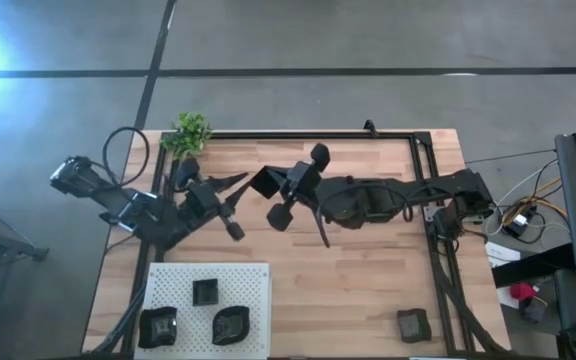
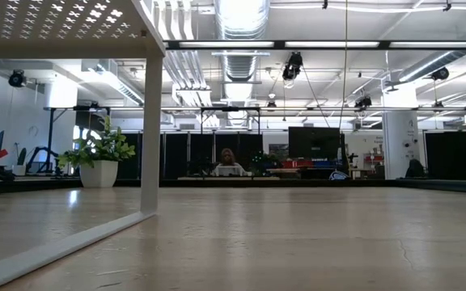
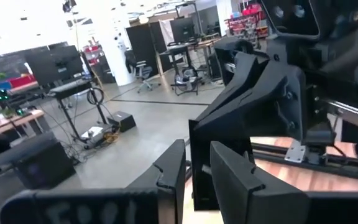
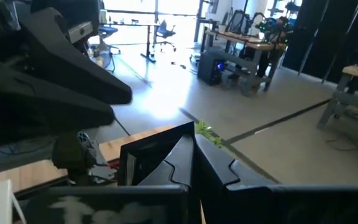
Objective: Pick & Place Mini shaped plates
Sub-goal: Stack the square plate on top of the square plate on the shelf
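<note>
I judge this a handover, or the moment just after a pick: my right end effector point(image 1: 268, 184) is raised over the middle of the desk point(image 1: 368, 290) with a small square plate point(image 1: 265, 183) pinched between its nearly closed fingers, seen edge-on in the right wrist view. My left end effector point(image 1: 236, 181) faces it from just beside, fingers slightly parted and holding nothing; in the left wrist view the plate stands right ahead of them.

Next I must carry the plate to the white perforated board point(image 1: 250, 275) at the near left, where three dark plates point(image 1: 205, 293) already sit. One more plate point(image 1: 413, 324) waits at the near right.

The arms crowd each other mid-desk; the left must first close on the plate and the right let go, before I separate them. The small green plant point(image 1: 189, 132) stands at the far left corner, clear of the path.
</note>
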You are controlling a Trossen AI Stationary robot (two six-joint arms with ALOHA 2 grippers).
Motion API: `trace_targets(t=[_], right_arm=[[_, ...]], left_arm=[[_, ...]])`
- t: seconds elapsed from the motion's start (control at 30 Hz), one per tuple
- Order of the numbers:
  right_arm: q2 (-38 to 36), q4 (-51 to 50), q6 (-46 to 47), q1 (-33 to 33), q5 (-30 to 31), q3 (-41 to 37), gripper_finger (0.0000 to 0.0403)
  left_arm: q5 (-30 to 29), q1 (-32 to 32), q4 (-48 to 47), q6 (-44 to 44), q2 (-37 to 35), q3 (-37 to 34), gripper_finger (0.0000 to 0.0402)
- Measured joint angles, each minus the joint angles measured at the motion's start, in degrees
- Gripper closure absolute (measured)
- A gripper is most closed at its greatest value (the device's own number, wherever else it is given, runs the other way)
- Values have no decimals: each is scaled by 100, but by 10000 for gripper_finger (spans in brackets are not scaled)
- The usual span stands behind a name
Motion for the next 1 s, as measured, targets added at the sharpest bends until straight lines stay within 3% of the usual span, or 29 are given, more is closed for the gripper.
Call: trace_targets(t=[1.0], right_arm=[[-26,426,-650,50,-2,2,395]], left_arm=[[365,304,-492,-396,53,-142,330]])
